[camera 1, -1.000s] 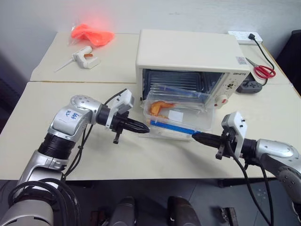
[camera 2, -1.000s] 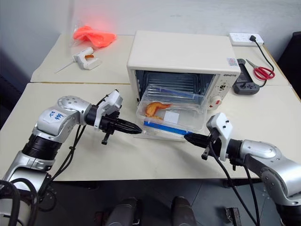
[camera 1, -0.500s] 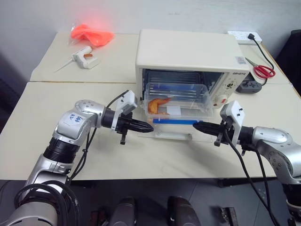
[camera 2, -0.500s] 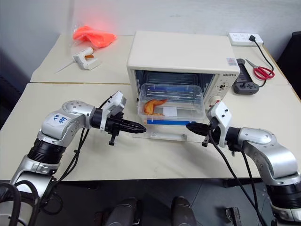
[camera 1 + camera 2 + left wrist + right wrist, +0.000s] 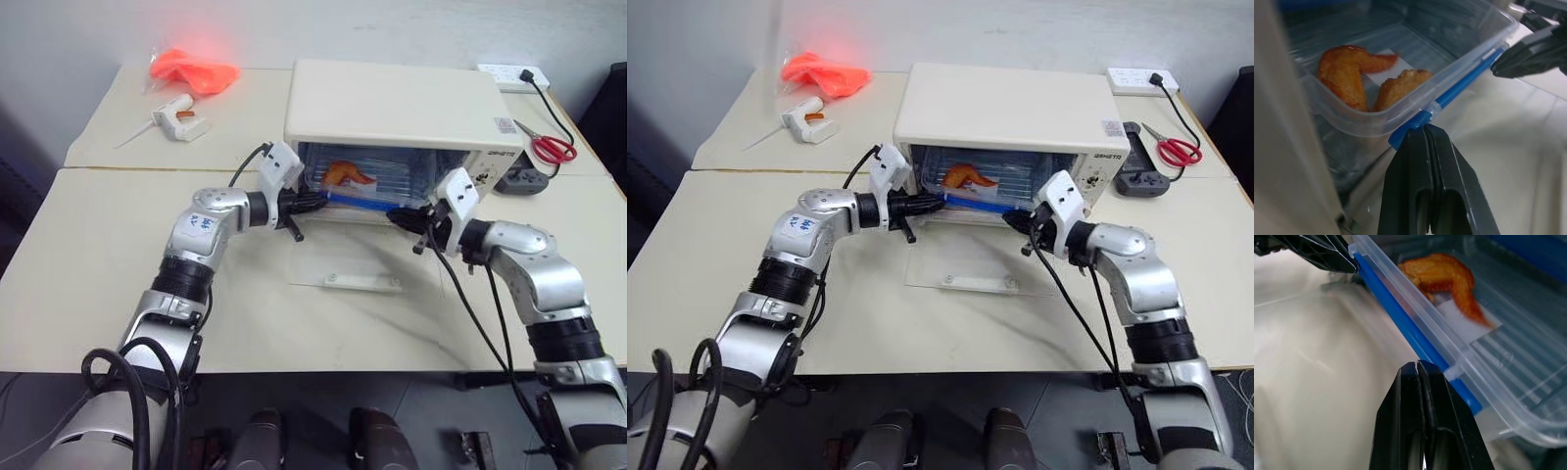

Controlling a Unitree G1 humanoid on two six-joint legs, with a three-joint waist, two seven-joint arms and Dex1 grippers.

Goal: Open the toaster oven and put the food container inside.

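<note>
The cream-white toaster oven (image 5: pixel 392 103) stands at the back of the table with its glass door (image 5: pixel 348 266) folded flat toward me. The clear food container (image 5: pixel 358 181), with a blue front clip (image 5: pixel 1459 83) and orange food inside, sits within the oven cavity on the rack. My left gripper (image 5: pixel 318 200) is shut, its tip (image 5: pixel 1426 129) against the left end of the blue clip. My right gripper (image 5: pixel 394 217) is shut too, its tip (image 5: pixel 1418 366) touching the clip's right end. Neither gripper holds anything.
A bright orange bag (image 5: pixel 193 70) and a white hand tool (image 5: pixel 174 117) lie at the back left. Red scissors (image 5: pixel 549 147), a black device (image 5: pixel 519 179) and a power strip (image 5: pixel 509 76) sit right of the oven. The open door's handle (image 5: pixel 362 282) lies between my arms.
Both arms have reached forward toward the oven. The food container went from over the open door back into the cavity, with both shut tips at its front edge.
</note>
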